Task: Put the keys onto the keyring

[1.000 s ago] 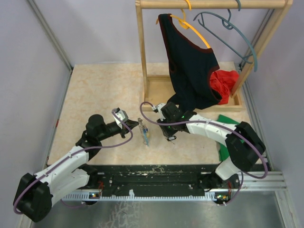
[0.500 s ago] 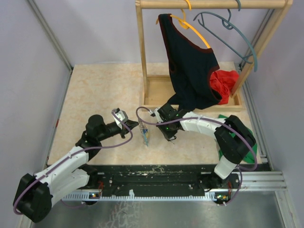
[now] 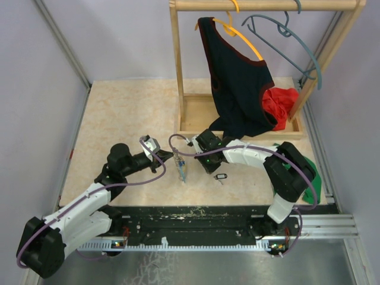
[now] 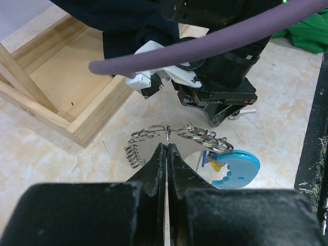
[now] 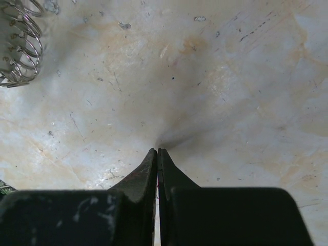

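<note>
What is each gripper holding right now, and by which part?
Left gripper pinches the keyring by its thin wire. Right gripper is shut on nothing.

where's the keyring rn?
Top view, table centre: the keyring is pinched in the left gripper jaws, just left of the right gripper.

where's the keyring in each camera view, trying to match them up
top external: keyring just left of centre, lower half.
left wrist: keyring mid-frame, its wire at the tips of the shut left end effector, blue section to the right.
right wrist: keyring cut off at the top-left corner, only wire coils showing.
shared landmark: the mottled beige tabletop.
</note>
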`<control>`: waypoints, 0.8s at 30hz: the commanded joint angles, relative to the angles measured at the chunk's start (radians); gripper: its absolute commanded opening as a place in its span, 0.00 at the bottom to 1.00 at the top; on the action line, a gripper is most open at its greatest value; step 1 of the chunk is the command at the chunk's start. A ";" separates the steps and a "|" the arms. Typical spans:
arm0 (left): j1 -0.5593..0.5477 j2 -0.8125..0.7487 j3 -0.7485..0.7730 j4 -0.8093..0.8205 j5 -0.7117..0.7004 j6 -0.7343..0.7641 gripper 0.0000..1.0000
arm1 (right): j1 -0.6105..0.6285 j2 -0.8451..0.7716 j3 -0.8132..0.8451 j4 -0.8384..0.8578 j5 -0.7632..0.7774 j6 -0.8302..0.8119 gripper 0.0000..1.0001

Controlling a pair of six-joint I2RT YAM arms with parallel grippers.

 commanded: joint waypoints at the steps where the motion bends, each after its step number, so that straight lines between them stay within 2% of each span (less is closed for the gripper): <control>1: 0.005 -0.003 -0.005 0.009 0.020 0.005 0.01 | 0.007 -0.084 -0.001 0.062 0.012 0.003 0.00; 3: 0.004 -0.005 -0.005 0.009 0.020 0.005 0.01 | 0.007 -0.107 -0.007 0.052 0.030 0.013 0.02; 6: 0.004 -0.007 -0.006 0.009 0.019 0.005 0.01 | 0.015 -0.146 -0.013 0.002 0.060 0.009 0.15; 9: 0.005 -0.005 -0.006 0.012 0.019 0.005 0.01 | 0.043 -0.158 -0.016 -0.051 0.119 0.002 0.22; 24: 0.005 -0.023 -0.013 0.012 0.012 0.007 0.01 | 0.118 -0.055 -0.011 -0.118 0.230 -0.007 0.27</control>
